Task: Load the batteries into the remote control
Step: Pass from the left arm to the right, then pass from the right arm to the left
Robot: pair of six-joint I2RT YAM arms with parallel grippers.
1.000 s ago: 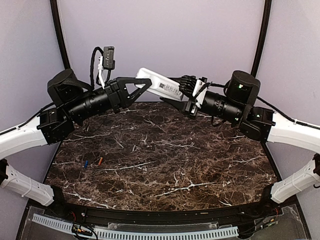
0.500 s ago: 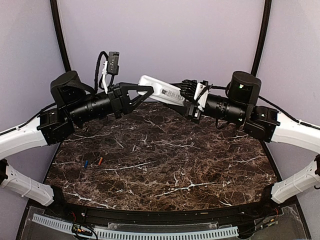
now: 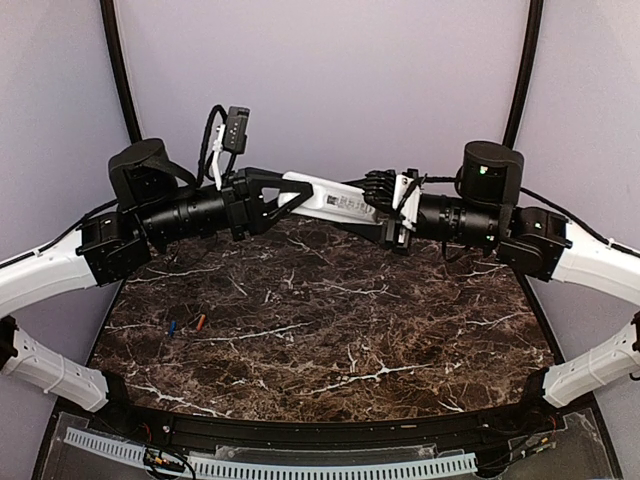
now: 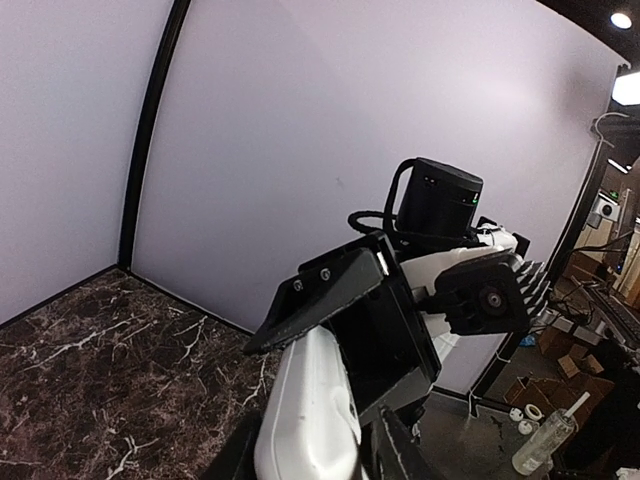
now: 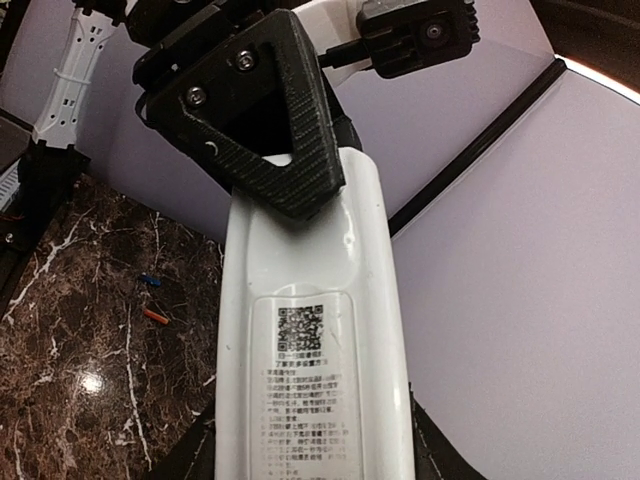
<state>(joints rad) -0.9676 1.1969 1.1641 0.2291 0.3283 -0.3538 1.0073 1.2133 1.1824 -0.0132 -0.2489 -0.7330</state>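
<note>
left claw [image 3: 291,194] moved onto one remote control [image 3: 335,200], grip unclear, right claw [image 3: 373,206] clamped on it, two batteries [image 3: 200,322] on table [image 3: 360,320]

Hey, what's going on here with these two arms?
The white remote control is up in the air between the two arms, label side showing. The right pincer grips one end; the left pincer straddles the other, its hold unclear. The blue battery and orange battery lie on the marble table near the left arm, not yet loaded.

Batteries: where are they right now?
Top view: the blue battery and orange-red battery lie side by side on the left of the marble table, away from the raised remote control.
</note>
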